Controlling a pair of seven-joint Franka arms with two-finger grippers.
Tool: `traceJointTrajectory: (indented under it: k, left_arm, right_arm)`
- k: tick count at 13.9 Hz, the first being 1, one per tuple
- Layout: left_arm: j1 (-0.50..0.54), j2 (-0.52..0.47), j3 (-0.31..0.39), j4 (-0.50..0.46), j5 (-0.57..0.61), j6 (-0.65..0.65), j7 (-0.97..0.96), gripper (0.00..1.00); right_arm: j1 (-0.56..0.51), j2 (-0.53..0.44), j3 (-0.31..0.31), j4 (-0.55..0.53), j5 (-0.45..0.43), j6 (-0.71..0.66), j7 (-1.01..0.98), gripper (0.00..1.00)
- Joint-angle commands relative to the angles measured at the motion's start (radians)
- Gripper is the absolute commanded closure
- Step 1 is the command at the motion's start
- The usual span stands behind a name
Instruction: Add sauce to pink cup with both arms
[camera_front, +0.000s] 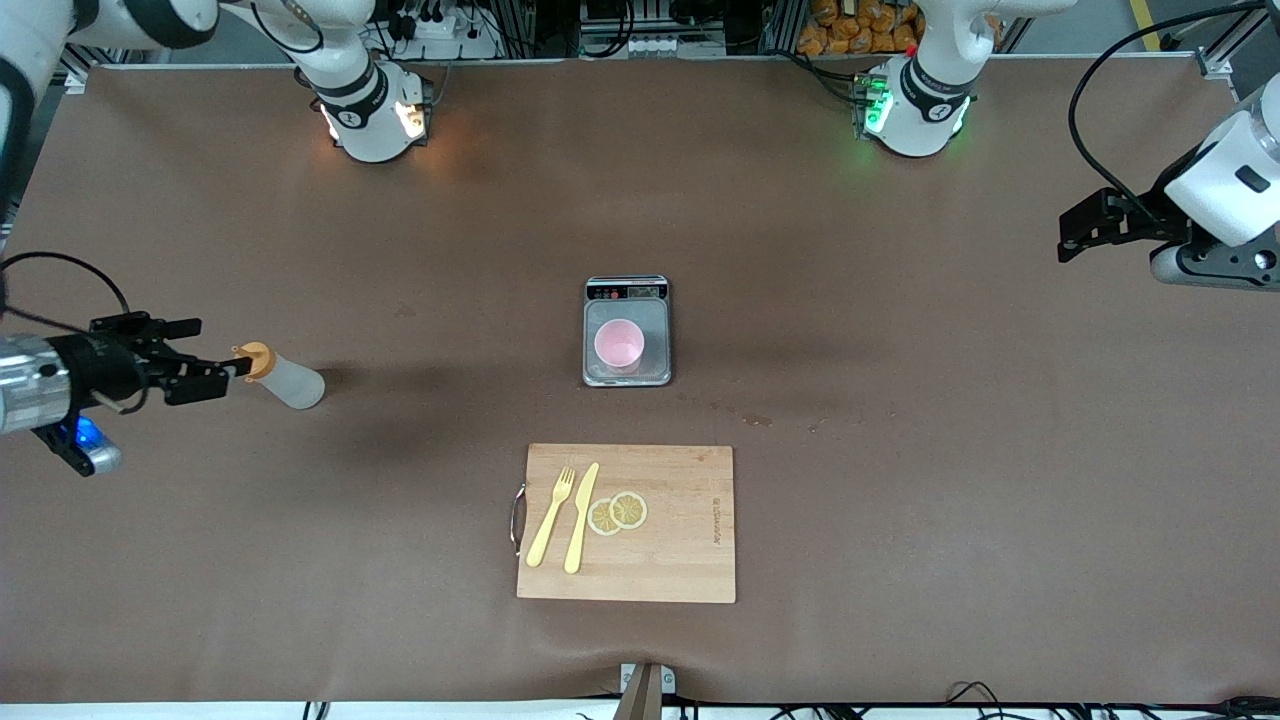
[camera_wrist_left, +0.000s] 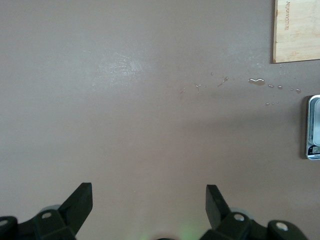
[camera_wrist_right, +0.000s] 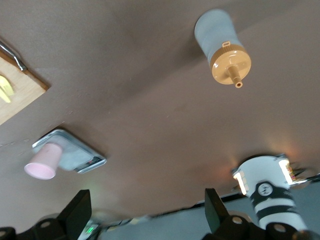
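Observation:
The sauce bottle (camera_front: 287, 380) stands upright on the table toward the right arm's end, its orange cap (camera_front: 254, 360) and nozzle on top. It also shows in the right wrist view (camera_wrist_right: 222, 47). My right gripper (camera_front: 205, 357) is open and empty high over the table, away from the bottle's cap, not touching it; its jaws stand wide apart in the right wrist view (camera_wrist_right: 147, 200). The pink cup (camera_front: 619, 344) sits on a small scale (camera_front: 627, 297) at the table's middle, and shows in the right wrist view (camera_wrist_right: 41, 163). My left gripper (camera_front: 1080, 232) is open and empty, held high over the left arm's end of the table.
A wooden cutting board (camera_front: 685, 545) lies nearer the front camera than the scale, with a yellow fork (camera_front: 551, 517), a knife (camera_front: 582, 517) and lemon slices (camera_front: 618, 513) on it. A few droplets (camera_front: 757, 420) lie between board and scale.

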Motion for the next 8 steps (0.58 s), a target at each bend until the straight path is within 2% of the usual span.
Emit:
traceJointTrajectory:
  k: [1, 2, 4, 5, 8]
  left_arm:
    - [-0.001, -0.001, 0.0, 0.004, -0.006, 0.006, -0.002, 0.0]
    - [-0.001, -0.001, 0.0, 0.004, -0.006, 0.006, -0.001, 0.0]
    - [-0.001, -0.001, -0.002, 0.004, -0.007, 0.006, -0.002, 0.0]
    - [0.001, -0.001, 0.0, 0.004, -0.007, 0.006, -0.002, 0.0]
    - [0.001, -0.001, 0.0, 0.004, -0.007, 0.006, -0.002, 0.0]
  right_arm:
    - [0.053, -0.189, -0.03, -0.218, -0.085, 0.128, -0.115, 0.0]
    - [0.065, -0.269, -0.046, -0.337, -0.105, 0.216, -0.213, 0.0]
    - [0.124, -0.407, -0.124, -0.548, -0.109, 0.384, -0.325, 0.0]
    - [0.152, -0.446, -0.156, -0.605, -0.109, 0.443, -0.371, 0.0]
    - [0.152, -0.52, -0.164, -0.665, -0.115, 0.548, -0.511, 0.0]
